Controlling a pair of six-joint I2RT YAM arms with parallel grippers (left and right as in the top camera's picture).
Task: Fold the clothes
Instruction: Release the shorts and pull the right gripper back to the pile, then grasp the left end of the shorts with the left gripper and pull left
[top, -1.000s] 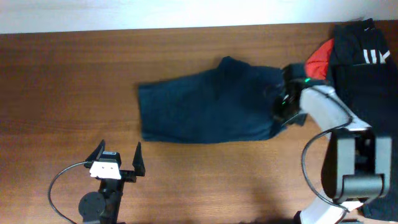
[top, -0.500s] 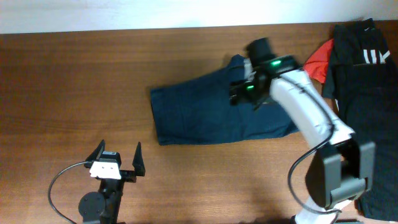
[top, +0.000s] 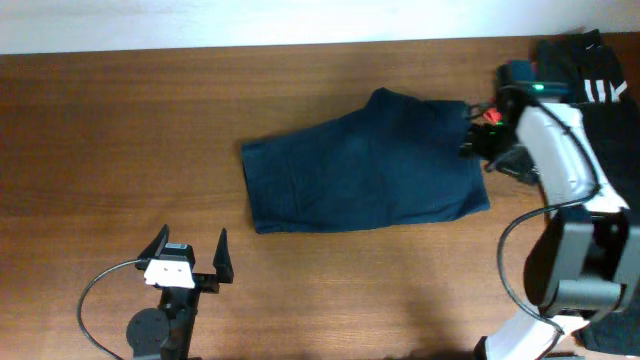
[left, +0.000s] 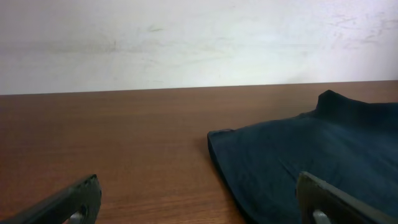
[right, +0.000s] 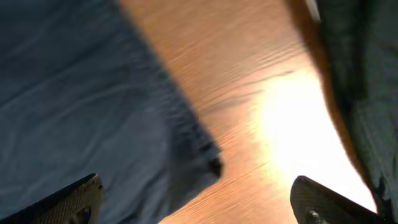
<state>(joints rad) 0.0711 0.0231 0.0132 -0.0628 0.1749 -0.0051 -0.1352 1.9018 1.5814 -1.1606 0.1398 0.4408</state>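
Note:
A dark blue garment (top: 360, 170) lies flat in the middle of the wooden table (top: 120, 130). My right gripper (top: 488, 148) hovers open over its right edge, with nothing between the fingers. The right wrist view shows the blue garment (right: 81, 93) on the left, its corner over bare wood, and my right gripper (right: 199, 208) with both fingertips wide apart. My left gripper (top: 190, 255) stands open near the front left, apart from the cloth. In the left wrist view the garment (left: 311, 155) lies ahead to the right, and my left gripper (left: 199, 211) is empty.
A pile of clothes fills the far right corner: a black piece with white stripes (top: 590, 85) and a red piece (top: 492, 114) peeking out beside the right arm. The dark pile (right: 367, 74) also shows in the right wrist view. A pale wall (left: 199, 37) runs behind the table.
The right gripper went from shut on the garment's right edge to open. It swept left over the cloth, then returned to the right edge. The garment now lies a little further right.

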